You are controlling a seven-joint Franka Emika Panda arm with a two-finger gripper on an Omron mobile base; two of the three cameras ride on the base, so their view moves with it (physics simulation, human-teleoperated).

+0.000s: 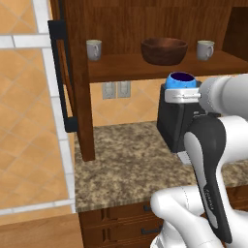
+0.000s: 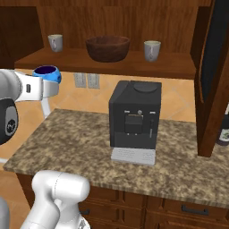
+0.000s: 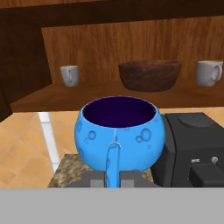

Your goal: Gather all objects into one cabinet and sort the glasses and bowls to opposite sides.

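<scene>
The gripper [image 3: 113,178] pinched the blue mug [image 3: 120,133] by its handle, upright for carrying; beyond the fingers waited the shelf [image 3: 87,101], bowl [image 3: 149,75] centered between grey mugs.

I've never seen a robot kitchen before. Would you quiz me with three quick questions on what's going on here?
1. True or false: the gripper holds the blue mug by its handle.
2. What sits on the cabinet shelf between the two pale mugs?
3. The black coffee machine stands: A) on the shelf, B) on the granite counter, C) on the floor.

Key: 1 true; 2 the wooden bowl; 3 B.
</scene>
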